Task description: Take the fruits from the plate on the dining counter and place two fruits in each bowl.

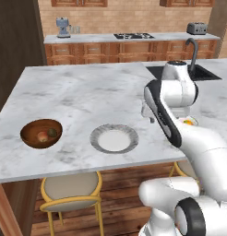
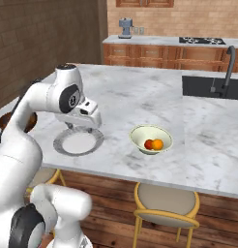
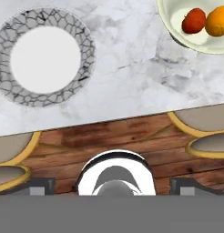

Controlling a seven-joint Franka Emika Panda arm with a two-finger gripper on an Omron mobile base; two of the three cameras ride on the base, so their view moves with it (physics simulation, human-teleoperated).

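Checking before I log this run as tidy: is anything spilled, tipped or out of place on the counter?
Nothing stands out. The plate sits flat and bare, the brown bowl and pale bowl stand upright with two fruits each.

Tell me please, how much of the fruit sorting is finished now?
It looks complete. The plate is bare; the brown bowl holds two fruits, and the pale bowl holds a red one and an orange one. The pincer is open and holds nothing. Nothing seems left.
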